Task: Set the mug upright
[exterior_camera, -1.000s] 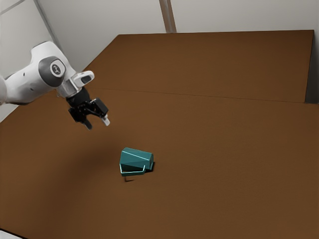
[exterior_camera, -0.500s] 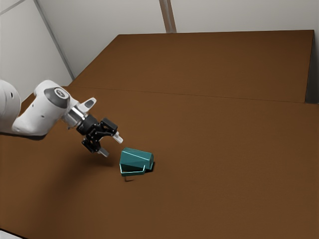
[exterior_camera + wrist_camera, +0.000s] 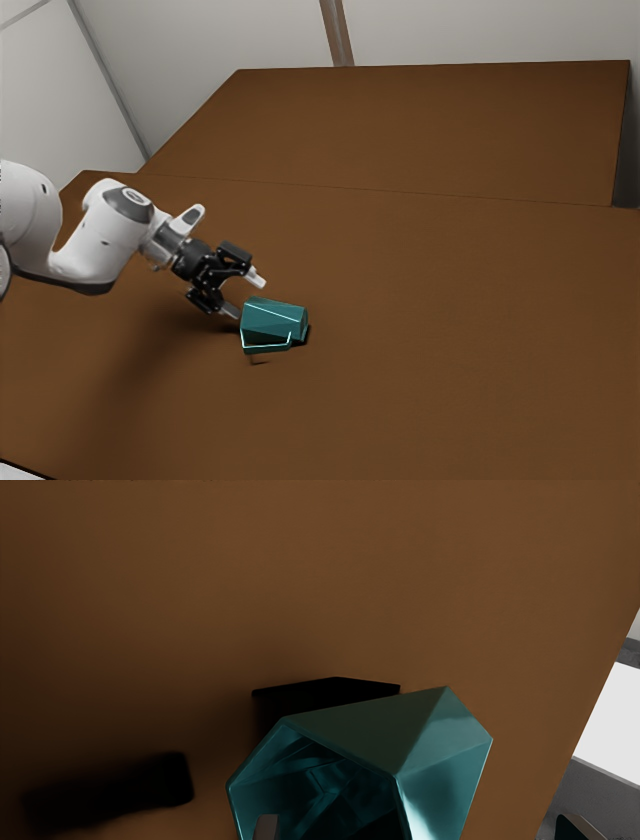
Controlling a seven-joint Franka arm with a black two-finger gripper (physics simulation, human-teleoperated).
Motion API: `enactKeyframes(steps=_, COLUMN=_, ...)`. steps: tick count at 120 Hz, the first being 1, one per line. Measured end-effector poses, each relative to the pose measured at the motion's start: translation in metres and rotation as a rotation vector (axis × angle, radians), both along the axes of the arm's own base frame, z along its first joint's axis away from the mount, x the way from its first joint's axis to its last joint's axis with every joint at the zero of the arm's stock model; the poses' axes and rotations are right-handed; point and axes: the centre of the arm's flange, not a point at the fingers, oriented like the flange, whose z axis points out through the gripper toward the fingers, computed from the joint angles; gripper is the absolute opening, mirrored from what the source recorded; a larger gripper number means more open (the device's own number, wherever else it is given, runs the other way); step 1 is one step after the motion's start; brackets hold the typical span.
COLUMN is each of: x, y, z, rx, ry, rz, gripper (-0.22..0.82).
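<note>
The teal faceted mug (image 3: 272, 322) lies on its side on the brown table (image 3: 450, 300), its mouth toward the gripper. Close by the mouth end, in the exterior view, is the open gripper (image 3: 245, 295), its fingertips spread apart. In the wrist view the mug (image 3: 445, 765) shows its hollow inside, and the gripper (image 3: 421, 827) has one fingertip (image 3: 266, 827) overlapping the mouth and the other out beyond the mug's outer wall. Whether that first fingertip is inside the mug or just in front of it, I cannot tell.
Pale walls (image 3: 480, 30) stand behind the table in the exterior view. The wrist view shows a table edge beyond the mug, with a white surface (image 3: 612, 725) and grey floor past it. Dark shadows fall on the tabletop near the mug.
My gripper has come down and toward the exterior view's right, up to the mug's mouth end. Its fingers stand open as it arrives. The mug has not moved.
</note>
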Motion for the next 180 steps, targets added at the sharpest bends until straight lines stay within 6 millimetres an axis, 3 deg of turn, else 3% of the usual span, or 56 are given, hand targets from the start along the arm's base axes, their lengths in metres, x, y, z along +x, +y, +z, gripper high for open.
enactKeyframes(steps=36, x=0.007, y=-0.020, z=-0.003, rx=-0.026, ry=-0.030, rz=-0.026, gripper=0.58)
enactKeyframes(steps=74, x=0.009, y=-0.026, z=-0.002, rx=-0.047, ry=-0.046, rz=-0.018, gripper=0.06)
enactKeyframes(steps=94, x=0.009, y=-0.031, z=0.001, rx=-0.053, ry=-0.048, rz=-0.023, gripper=-0.08)
enactKeyframes(steps=116, x=0.010, y=-0.042, z=0.012, rx=-0.055, ry=-0.058, rz=-0.044, gripper=-0.15)
enactKeyframes(steps=147, x=0.009, y=-0.065, z=0.050, rx=-0.012, ry=-0.101, rz=-0.122, gripper=-0.17)
enactKeyframes(steps=180, x=0.037, y=-0.078, z=0.098, rx=0.291, ry=-0.186, rz=-0.366, gripper=-0.18)
